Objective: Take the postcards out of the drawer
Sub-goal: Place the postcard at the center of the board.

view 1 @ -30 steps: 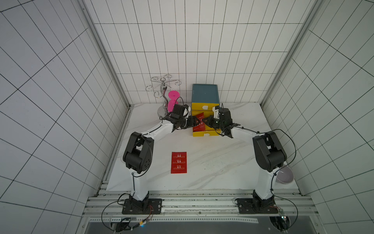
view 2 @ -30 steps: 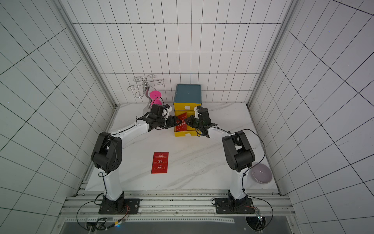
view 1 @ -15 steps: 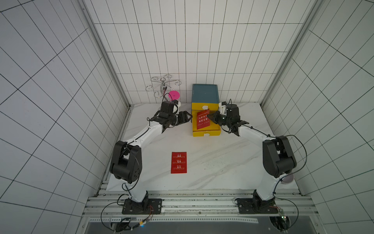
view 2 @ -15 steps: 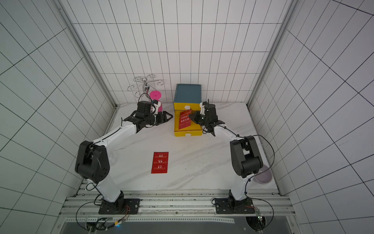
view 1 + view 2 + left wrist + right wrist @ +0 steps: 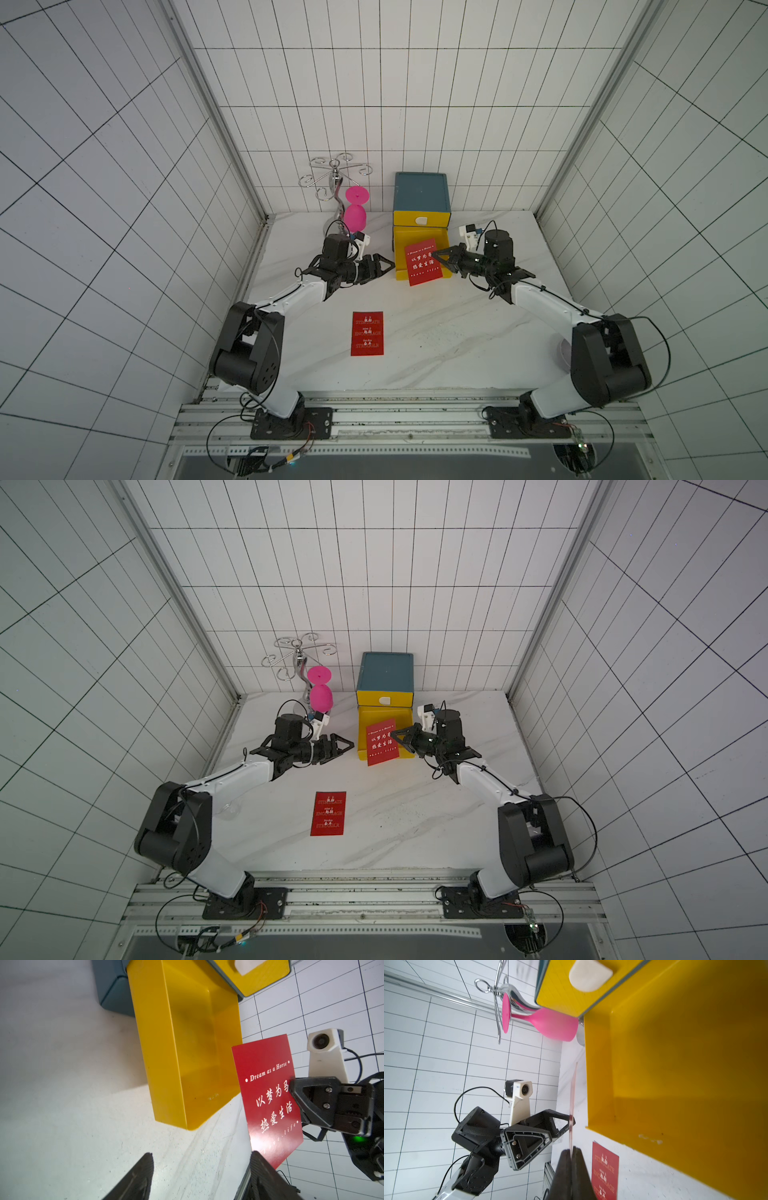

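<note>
Your left jaws have drawn back and gape empty, while your right jaws, shut on the card (image 5: 423, 262), now hold it raised just in front of the open drawer (image 5: 415, 235), so it only needs laying by the second card (image 5: 367, 333) on the desk (image 5: 457, 332).

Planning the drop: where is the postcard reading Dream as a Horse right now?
In a top view, the postcard is pinched on edge in the right gripper, by the front of the open yellow drawer.
</note>
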